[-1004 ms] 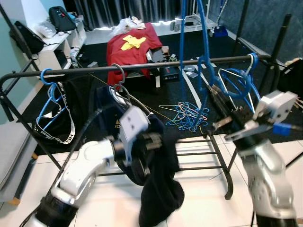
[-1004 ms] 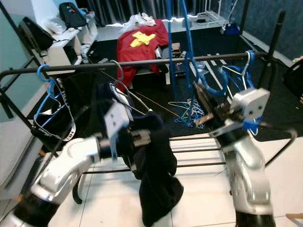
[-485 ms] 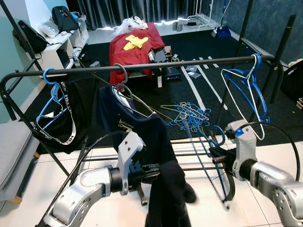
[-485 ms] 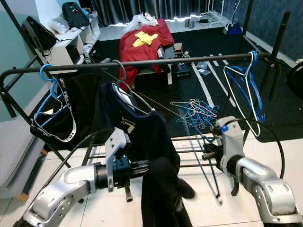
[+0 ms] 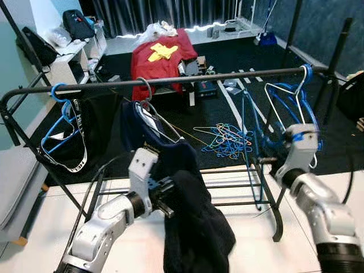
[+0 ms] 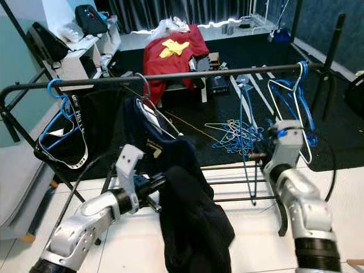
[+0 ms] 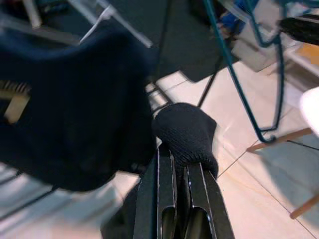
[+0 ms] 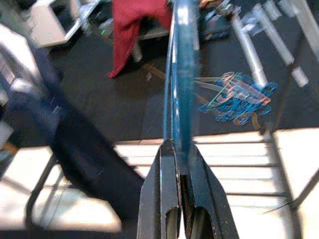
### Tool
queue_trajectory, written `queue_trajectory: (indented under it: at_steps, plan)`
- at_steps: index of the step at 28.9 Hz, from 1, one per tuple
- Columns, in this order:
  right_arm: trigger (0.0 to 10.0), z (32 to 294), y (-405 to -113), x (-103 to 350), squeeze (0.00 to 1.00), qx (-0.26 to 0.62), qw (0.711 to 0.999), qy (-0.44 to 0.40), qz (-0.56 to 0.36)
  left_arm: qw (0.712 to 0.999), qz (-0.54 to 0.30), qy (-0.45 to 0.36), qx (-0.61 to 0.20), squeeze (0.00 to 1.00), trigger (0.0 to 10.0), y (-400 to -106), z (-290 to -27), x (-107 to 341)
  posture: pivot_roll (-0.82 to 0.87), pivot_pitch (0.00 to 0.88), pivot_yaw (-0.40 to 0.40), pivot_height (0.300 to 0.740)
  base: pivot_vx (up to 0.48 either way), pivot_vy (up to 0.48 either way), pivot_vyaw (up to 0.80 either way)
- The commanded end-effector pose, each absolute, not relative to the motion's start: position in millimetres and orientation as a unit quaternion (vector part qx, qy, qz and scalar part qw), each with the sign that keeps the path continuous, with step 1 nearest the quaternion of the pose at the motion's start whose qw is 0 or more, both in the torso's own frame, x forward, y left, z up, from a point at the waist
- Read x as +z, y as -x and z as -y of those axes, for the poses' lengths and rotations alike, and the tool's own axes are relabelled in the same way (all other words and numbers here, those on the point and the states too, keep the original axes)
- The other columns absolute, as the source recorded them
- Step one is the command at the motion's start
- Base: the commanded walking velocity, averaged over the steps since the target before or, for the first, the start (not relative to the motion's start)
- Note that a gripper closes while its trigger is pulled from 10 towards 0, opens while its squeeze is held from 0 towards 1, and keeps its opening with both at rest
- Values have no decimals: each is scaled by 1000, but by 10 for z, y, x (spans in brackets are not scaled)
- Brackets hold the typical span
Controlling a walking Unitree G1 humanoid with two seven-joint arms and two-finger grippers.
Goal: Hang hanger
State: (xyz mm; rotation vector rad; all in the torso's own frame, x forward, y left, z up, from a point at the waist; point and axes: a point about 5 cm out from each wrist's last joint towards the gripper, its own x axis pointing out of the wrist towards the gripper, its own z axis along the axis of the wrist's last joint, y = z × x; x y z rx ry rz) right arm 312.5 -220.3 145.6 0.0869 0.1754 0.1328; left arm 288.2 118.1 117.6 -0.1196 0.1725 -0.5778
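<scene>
Right wrist view looks straight along the right hand (image 8: 178,149), whose two black fingers are pinched on the blue hanger (image 8: 180,74) that the task is about; the wire rises out of the grip and stands roughly upright. From the head cameras the same hanger (image 5: 250,148) is held in front of the clothes rack, its upper end a little below the black rail (image 5: 187,81) and its lower end hanging down near the rack's lower bars. It is held turned on its side, with the hook end by the gripper: from there the hook would need to be turned up and lifted over the rail, probably in the gap between the dark garment and the empty hangers (image 5: 296,99) already hooked near the rail's right end. The hook itself is too thin to make out clearly. The left hand (image 7: 182,169) is clamped on a fold of the dark navy garment (image 5: 187,216), which hangs from a silver hanger (image 5: 149,105) on the rail and droops towards the tiled floor; gripping it likely keeps the cloth steady and out of the way. A black garment on a blue hanger (image 5: 65,136) hangs at the rail's left end, and a pile of loose hangers (image 5: 224,136) lies on the dark carpet behind the rack.
</scene>
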Motion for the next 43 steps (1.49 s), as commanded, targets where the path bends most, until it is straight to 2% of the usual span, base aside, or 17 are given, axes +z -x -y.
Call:
queue_trajectory:
  at_steps: [1, 3, 5, 7, 10, 16, 43]
  plan:
    - [10000, 2132, -3114, 1381, 0, 71, 992, -47, -95, 962, -90, 61, -250, 0, 10000, -2896, -1270, 1116, -26, 59, 94, 740, 0, 0, 0]
    - [10000, 1942, -3075, 1175, 0, 77, 989, -52, -111, 969, -140, 53, -195, 0, 10000, -2904, -1393, 928, -17, 67, 68, 740, 0, 0, 0]
    - [10000, 1877, -3056, 1092, 0, 81, 989, -42, -120, 971, -146, 42, -183, 0, 10000, -2893, -1419, 895, -7, 69, 40, 740, 0, 0, 0]
    - [10000, 1877, -3056, 1092, 0, 81, 989, -42, -120, 971, -146, 42, -183, 0, 10000, -2893, -1419, 895, -7, 69, 40, 740, 0, 0, 0]
    - [10000, 1830, -3054, 982, 0, 91, 987, -25, -132, 978, -133, 44, -155, 0, 10000, -2881, -1459, 917, 13, 80, -5, 740, 0, 0, 0]
    - [10000, 1830, -3115, 928, 0, 104, 987, -13, -125, 986, -113, 42, -116, 0, 10000, -2873, -1500, 938, 21, 83, -18, 740, 0, 0, 0]
    - [10000, 1911, -3079, 885, 0, 90, 990, -7, -109, 984, -103, 55, -135, 0, 10000, -2969, -1369, 989, -4, 87, 10, 740, 0, -345, 0]
